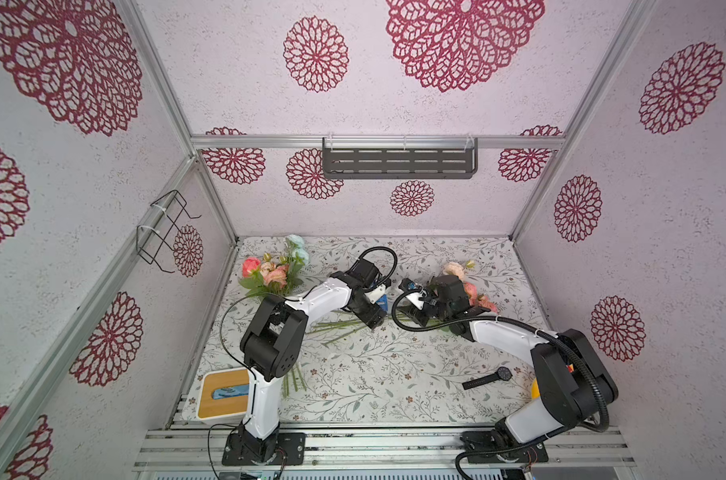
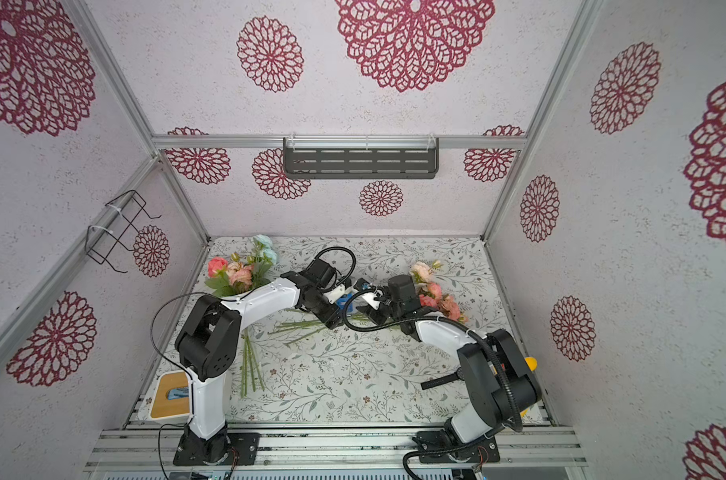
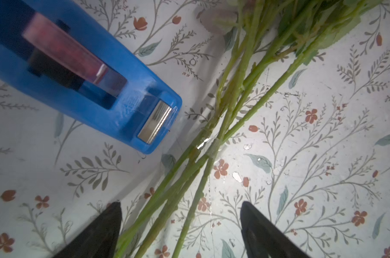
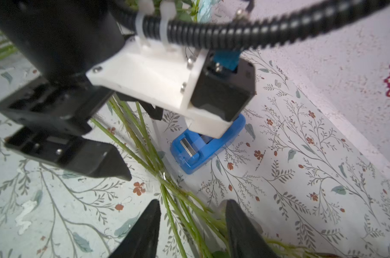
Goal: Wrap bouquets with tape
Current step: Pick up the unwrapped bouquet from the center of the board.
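Left wrist view: thin green bouquet stems (image 3: 211,146), likely light, springy; hold near crossing; left gripper (image 3: 181,203), right gripper (image 4: 192,201) gaped, empty.

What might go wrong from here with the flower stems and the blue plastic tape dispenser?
The thin green stems carry only one narrow band of clear tape, and both the left gripper and right gripper stand open astride them, so the bunch may splay. The two grippers sit close together beside the blue plastic tape dispenser; they might collide or knock it.
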